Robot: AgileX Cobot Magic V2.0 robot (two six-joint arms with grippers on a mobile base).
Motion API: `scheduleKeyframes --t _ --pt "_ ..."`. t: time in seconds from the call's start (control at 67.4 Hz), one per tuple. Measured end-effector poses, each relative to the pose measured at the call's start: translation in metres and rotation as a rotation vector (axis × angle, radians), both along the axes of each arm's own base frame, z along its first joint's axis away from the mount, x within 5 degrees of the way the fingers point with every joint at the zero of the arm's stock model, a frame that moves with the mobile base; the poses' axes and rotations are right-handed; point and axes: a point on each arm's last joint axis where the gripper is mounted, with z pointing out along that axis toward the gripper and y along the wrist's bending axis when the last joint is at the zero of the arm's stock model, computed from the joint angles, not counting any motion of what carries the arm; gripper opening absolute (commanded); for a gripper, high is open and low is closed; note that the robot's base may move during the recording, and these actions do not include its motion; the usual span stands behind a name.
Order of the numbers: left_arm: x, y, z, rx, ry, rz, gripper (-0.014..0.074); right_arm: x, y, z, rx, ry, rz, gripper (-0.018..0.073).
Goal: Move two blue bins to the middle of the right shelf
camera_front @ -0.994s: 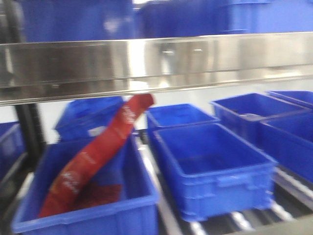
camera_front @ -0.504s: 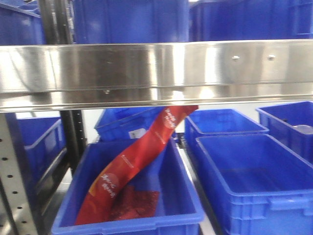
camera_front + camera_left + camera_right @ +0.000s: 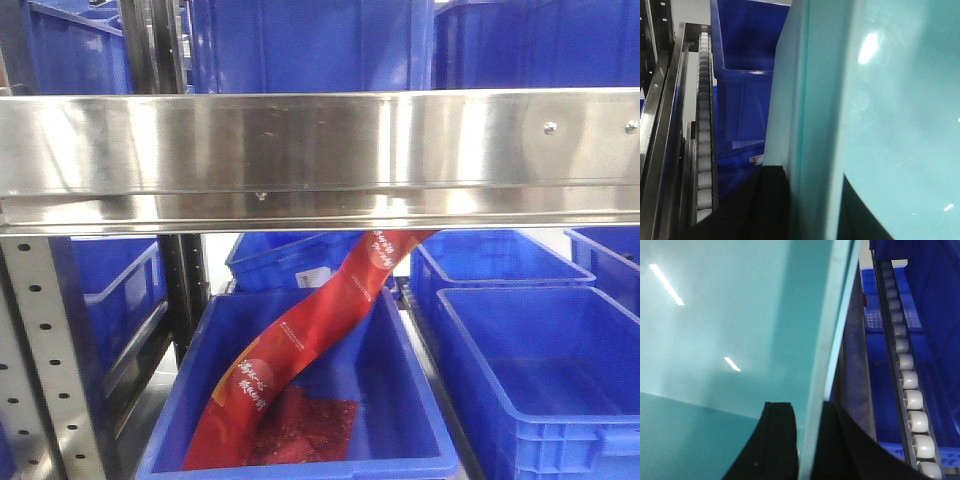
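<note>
Blue bins crowd a steel roller shelf: one bin [image 3: 300, 450] at the front edge holds a long red packet [image 3: 300, 345] leaning over its back rim, an empty bin [image 3: 545, 385] sits just beside it on the right, and more stand behind. Moulded plastic, they look rigid, light and somewhat slick; the thick rolled rim on the short ends seems the surest hold. Each wrist view is filled by a pale teal panel [image 3: 880, 115], so whether either claw is open or closed cannot be told.
</note>
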Motion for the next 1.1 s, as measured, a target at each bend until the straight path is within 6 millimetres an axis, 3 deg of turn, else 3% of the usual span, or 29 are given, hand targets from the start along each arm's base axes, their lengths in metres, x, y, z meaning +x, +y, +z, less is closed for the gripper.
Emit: scheduleKeyframes --t 1.098 --pt "0.0 0.0 0.0 0.0 0.0 0.0 -0.0111 0.0 0.0 0.0 0.0 0.0 0.0 -0.0154"
